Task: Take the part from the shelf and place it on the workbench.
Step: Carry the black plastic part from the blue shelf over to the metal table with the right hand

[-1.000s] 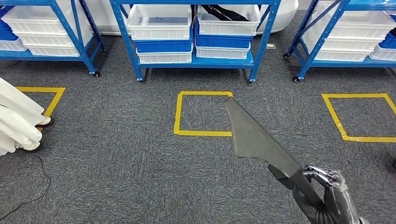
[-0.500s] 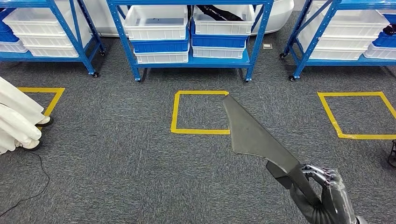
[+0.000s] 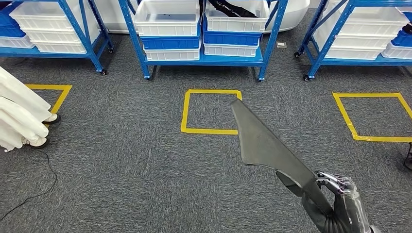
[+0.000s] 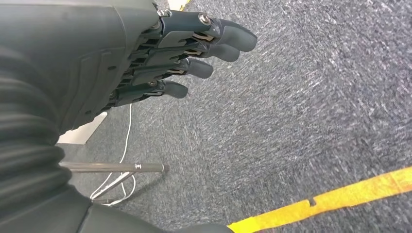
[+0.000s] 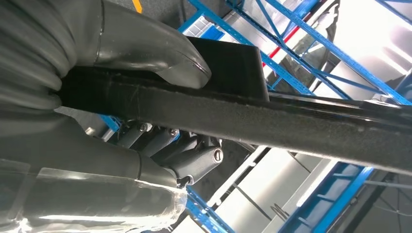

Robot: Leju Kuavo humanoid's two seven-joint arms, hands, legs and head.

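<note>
Right hand (image 3: 342, 201): we log it clamped on the narrow stem of the dark grey trim panel (image 3: 265, 141), thumb (image 5: 145, 46) over one face, fingers (image 5: 194, 158) under the other. We judge this end grip keeps the broad blade raised ahead, above the carpet and the yellow tape square (image 3: 210, 111), for carrying. Head view adds the blue shelf (image 3: 204, 58) with white bins; no workbench. Left hand (image 4: 126, 63): fingers extended side by side, holding nothing, hanging over carpet.
</note>
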